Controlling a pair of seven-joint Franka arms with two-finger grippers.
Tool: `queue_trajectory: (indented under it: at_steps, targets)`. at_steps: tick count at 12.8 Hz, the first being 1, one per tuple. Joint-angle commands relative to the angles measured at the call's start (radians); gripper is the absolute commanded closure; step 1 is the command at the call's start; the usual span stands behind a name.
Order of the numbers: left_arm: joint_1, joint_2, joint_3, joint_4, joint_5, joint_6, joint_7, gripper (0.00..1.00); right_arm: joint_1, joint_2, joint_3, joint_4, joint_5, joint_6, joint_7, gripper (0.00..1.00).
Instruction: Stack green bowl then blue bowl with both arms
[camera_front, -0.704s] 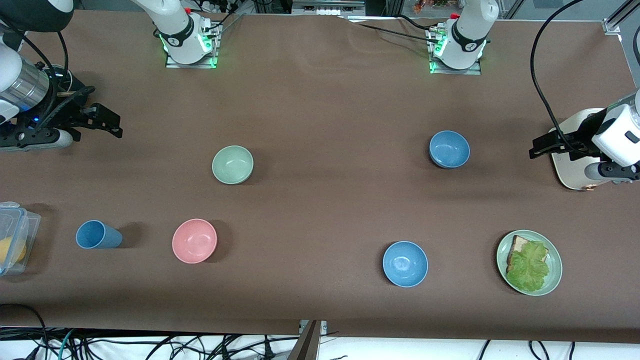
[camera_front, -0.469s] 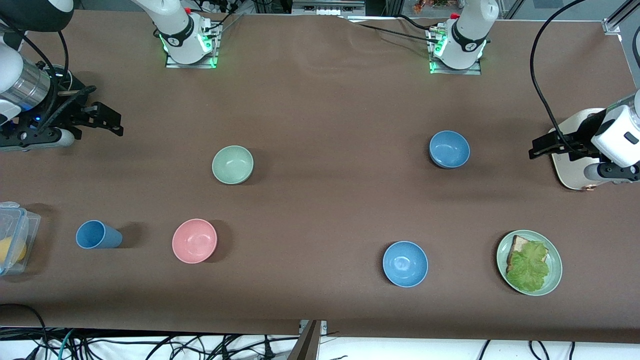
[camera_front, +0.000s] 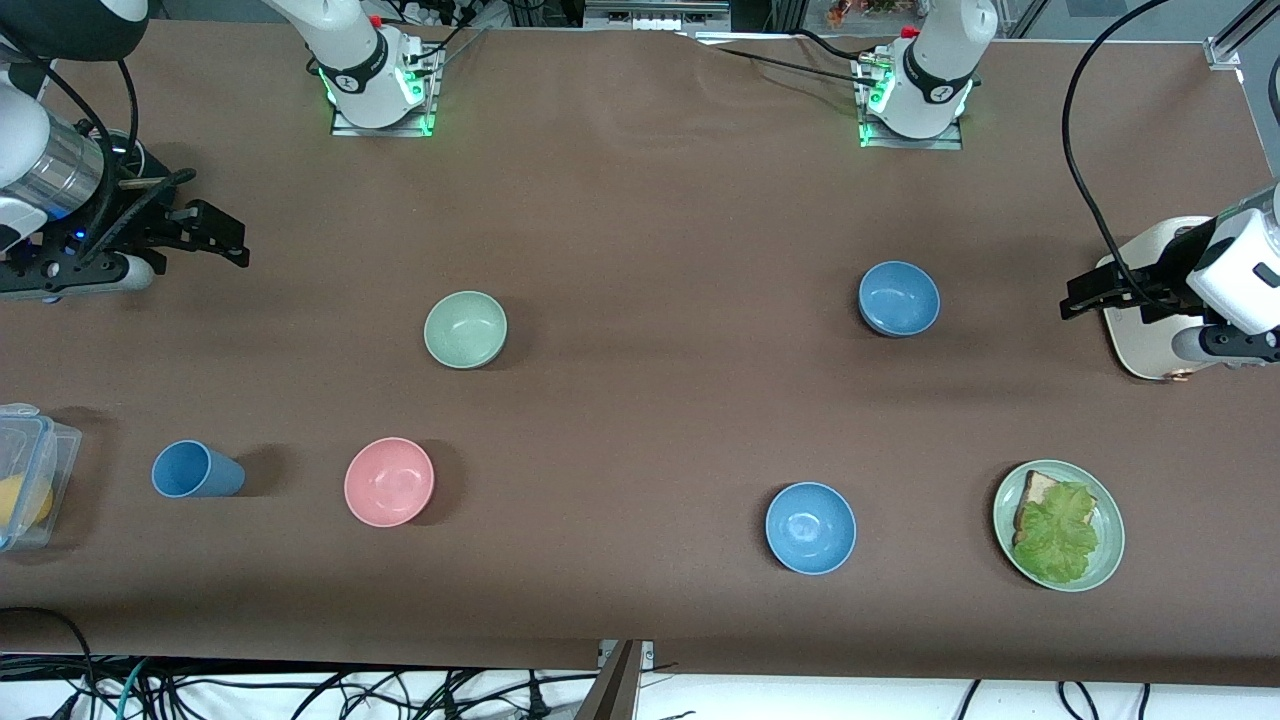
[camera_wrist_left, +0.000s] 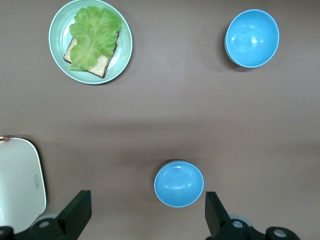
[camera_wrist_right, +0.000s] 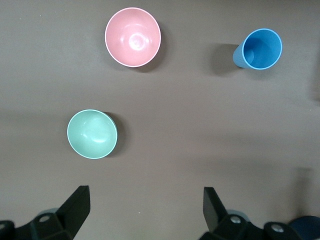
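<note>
Nothing has been picked up yet: both bowls of the task sit apart on the brown table (camera_front: 640, 200), each upright and alone. The green bowl (camera_front: 465, 329) rests toward the right arm's end, farther from the front camera than the pink bowl (camera_front: 389, 481) and the blue cup (camera_front: 196, 470). The blue bowl (camera_front: 898, 298), the greyer of the two blues, sits toward the left arm's end, farther from the camera than the brighter blue bowl (camera_front: 810, 527) and the green plate (camera_front: 1058, 525) with bread and lettuce. The right gripper (camera_front: 215, 240) hangs high over the right arm's end of the table, its jaws spread wide and empty, and its wrist view looks straight down so the green bowl (camera_wrist_right: 92, 134) lies just ahead of them. The left gripper (camera_front: 1085, 293) hangs over the edge of a white board (camera_front: 1140, 330) at the left arm's end, jaws likewise spread with nothing between them, and the blue bowl (camera_wrist_left: 178, 183) shows between them far below. Each arm is still off to the side of its own bowl and must move over it to descend on the rim. By the task's order, the green bowl likely goes first as the base.
</note>
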Motion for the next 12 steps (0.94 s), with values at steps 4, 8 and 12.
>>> queue_trajectory:
  at_steps: [4, 8, 12]
  targets:
    - [0.000, 0.020, 0.000, 0.038, 0.016, -0.015, 0.019, 0.00, -0.007, 0.003, 0.007, 0.019, -0.009, -0.026, -0.012, 0.00]
    - [-0.002, 0.020, 0.000, 0.038, 0.016, -0.015, 0.019, 0.00, -0.007, 0.007, 0.009, 0.006, -0.009, -0.025, -0.010, 0.00]
    - [-0.002, 0.020, -0.001, 0.038, 0.016, -0.015, 0.019, 0.00, -0.004, 0.004, 0.010, -0.005, -0.004, -0.028, -0.010, 0.00]
